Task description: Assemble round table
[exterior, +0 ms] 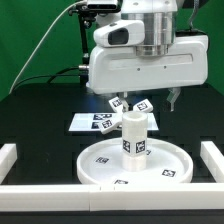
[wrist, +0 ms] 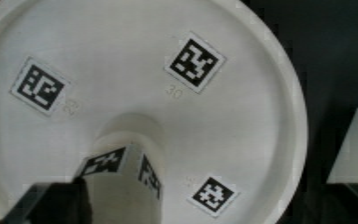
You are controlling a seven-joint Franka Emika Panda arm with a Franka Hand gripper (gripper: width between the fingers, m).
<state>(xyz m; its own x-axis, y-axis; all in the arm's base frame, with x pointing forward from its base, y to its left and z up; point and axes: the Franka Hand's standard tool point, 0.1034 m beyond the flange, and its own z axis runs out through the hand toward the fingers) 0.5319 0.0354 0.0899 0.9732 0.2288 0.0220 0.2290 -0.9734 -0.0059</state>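
White leg (exterior: 135, 134) stands upright on the disc (exterior: 98, 166) hub, long axis vertical, directly beneath the gripper (exterior: 129, 105); the jaws are open.

No brand name is present, but small numbers are printed beside tags on the disc. The other signs are black-and-white square tags (wrist: 197, 62), coded patterns without characters, on the round disc (exterior: 172, 157), the leg (exterior: 135, 130) and the marker board (exterior: 84, 122).
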